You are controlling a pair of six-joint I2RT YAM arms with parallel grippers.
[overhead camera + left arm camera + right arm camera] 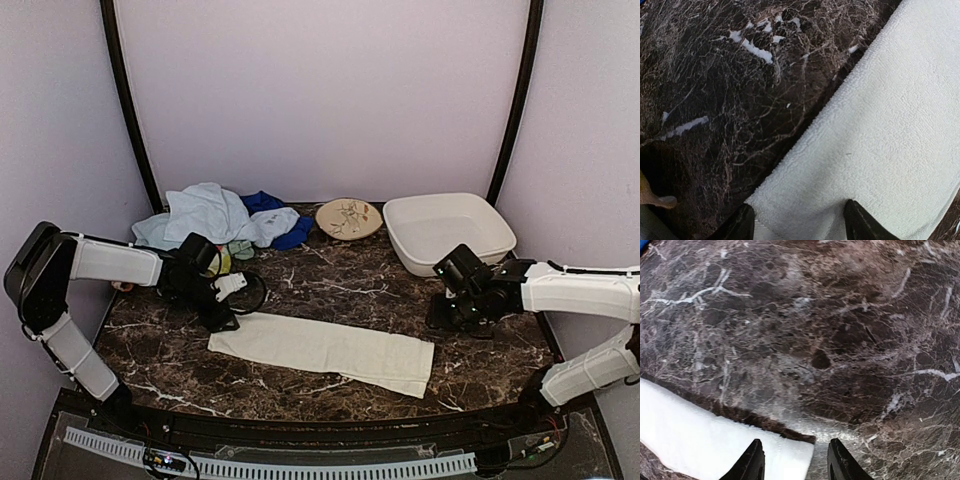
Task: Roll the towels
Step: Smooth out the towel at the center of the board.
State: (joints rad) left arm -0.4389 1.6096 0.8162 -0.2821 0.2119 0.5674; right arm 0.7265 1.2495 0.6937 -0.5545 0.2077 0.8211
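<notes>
At the far left of the worktop [330, 280] lies a loose heap of towels [215, 215], pale blue on top with royal blue and a bit of green showing at its edges; none of them is rolled.

Just near of the heap, the left hand [222, 316] is down at the left end of the cream towel [330, 350]. The towel is spread flat as a long strip across the near middle of the worktop. In the left wrist view the fingers [742, 226] stand fairly wide apart over the cloth, with the towel's end flat between them and nothing pinched.

Further right, at the far edge, sit the plate [348, 218] and the tub [440, 200], well apart from the strip.

The right hand [447, 316] is low at the towel's far right corner. Its fingers [752, 462] are moderately parted, and the corner lies flat between them, ungripped.

The step in hand looks like the start of rolling this first towel: it is laid out and straightened, but no turn has been made. The next move probably calls for one hand to pinch a short end and fold it over onto the cloth. The roll can then be pushed along the strip while the other hand steadies the towel so it does not slide or skew.
</notes>
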